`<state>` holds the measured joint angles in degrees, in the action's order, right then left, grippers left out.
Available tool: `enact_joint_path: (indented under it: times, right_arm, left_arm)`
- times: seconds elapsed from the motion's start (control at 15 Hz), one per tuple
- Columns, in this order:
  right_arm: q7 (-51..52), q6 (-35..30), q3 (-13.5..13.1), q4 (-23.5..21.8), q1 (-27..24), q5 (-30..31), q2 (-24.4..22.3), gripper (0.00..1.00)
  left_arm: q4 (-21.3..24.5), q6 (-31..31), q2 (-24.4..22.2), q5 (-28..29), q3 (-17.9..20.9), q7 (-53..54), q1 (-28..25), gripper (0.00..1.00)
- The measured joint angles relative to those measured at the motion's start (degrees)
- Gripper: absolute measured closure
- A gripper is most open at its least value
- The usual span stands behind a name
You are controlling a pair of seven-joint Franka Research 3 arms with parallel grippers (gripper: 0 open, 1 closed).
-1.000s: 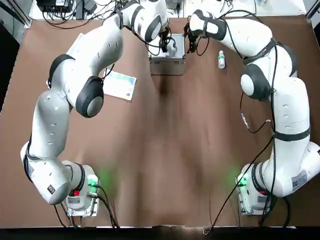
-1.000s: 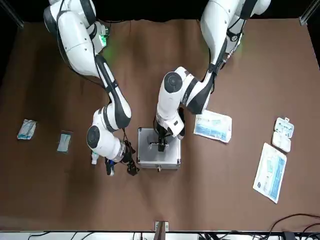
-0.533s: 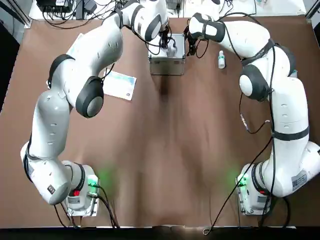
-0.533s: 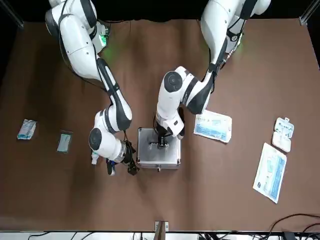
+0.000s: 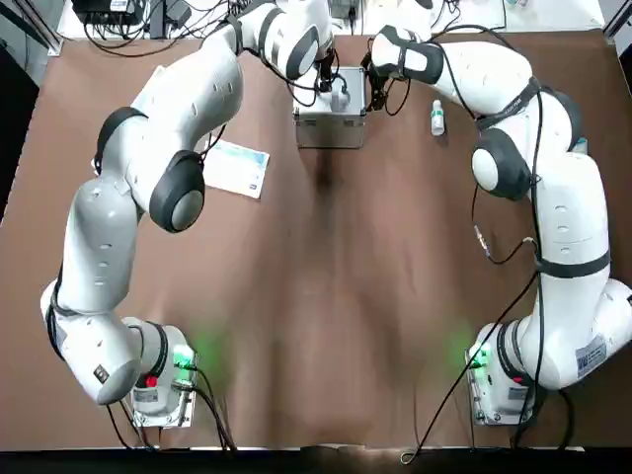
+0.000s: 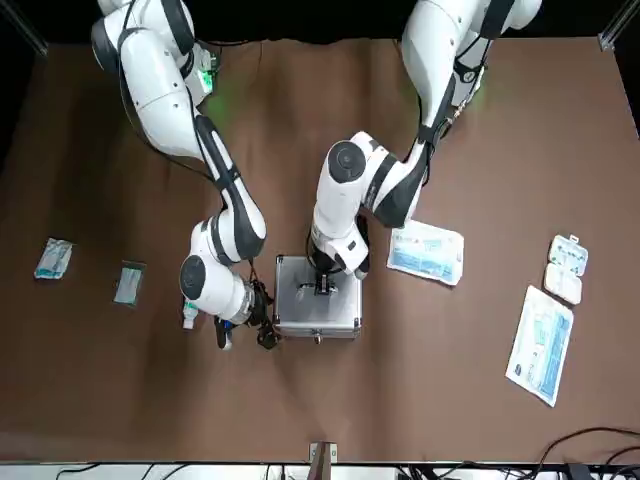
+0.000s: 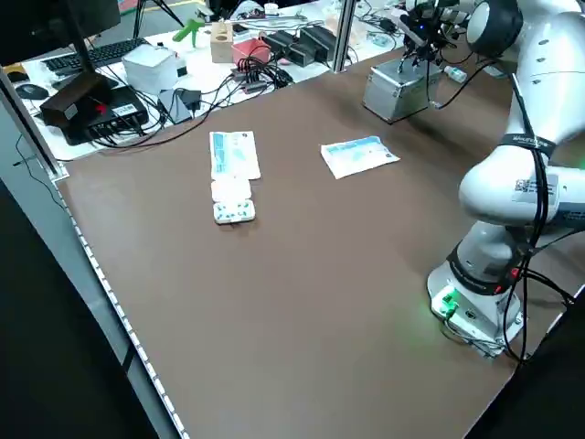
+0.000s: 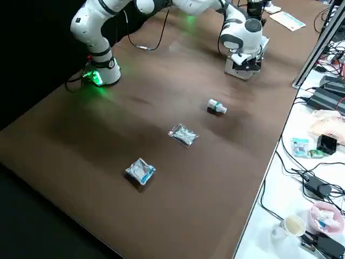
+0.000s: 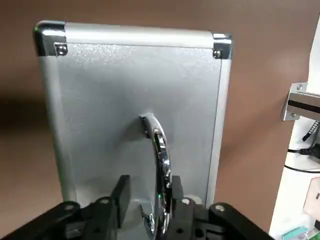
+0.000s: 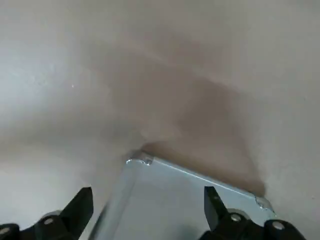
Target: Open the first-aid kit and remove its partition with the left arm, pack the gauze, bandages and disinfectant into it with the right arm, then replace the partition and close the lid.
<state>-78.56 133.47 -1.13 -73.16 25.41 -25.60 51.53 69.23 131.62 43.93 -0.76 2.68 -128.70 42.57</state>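
Left pincer (image 9: 150,200) closing, apparently around one handle (image 9: 162,160), right pincer (image 10: 148,207) released near one first-aid kit (image 6: 340,312), one disinfectant (image 8: 217,106)

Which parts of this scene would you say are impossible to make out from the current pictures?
- Inside of the first-aid kit: left wrist view, hidden by its closed lid.
- Partition: no view shows it; whether it is inside is unknown.
- Lettering on the disinfectant bottle: top view, too small.
- Far part of the case: right wrist view, cut off by the bottom edge.
- Printing on the two small packets: right side view, too small.
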Motion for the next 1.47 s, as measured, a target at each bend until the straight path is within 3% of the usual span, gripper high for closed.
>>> enact_joint_path:
  times: [0.13, 0.27, 0.33, 0.4, 1.47]
  right_arm:
    - [-0.1, 0.0, 0.0, 0.0, 0.0, 0.0, 0.1, 0.03]
    - [-0.1, -0.1, 0.0, 0.0, 0.1, 0.0, 0.1, 0.04]
    - [-0.1, -0.1, -0.1, 0.0, 0.1, 0.0, 0.2, 0.04]
    - [-0.1, -0.1, -0.1, 0.0, 0.1, 0.0, 0.2, 0.04]
    - [-1.2, -1.8, -0.2, 0.4, -0.1, -2.8, 0.4, 0.04]
  left_arm:
    - [-0.1, 0.0, 0.0, 0.0, 0.0, 0.0, 0.0, 0.76]
    - [-0.1, 0.0, 0.0, 0.0, 0.0, 0.0, 0.0, 0.78]
    - [-0.1, -0.1, 0.0, 0.0, 0.0, 0.2, 0.0, 0.85]
    - [-0.1, -0.2, 0.0, 0.0, 0.0, 0.2, 0.1, 0.87]
    - [-0.1, -0.8, -0.5, 0.0, 0.1, 0.5, 0.1, 0.87]
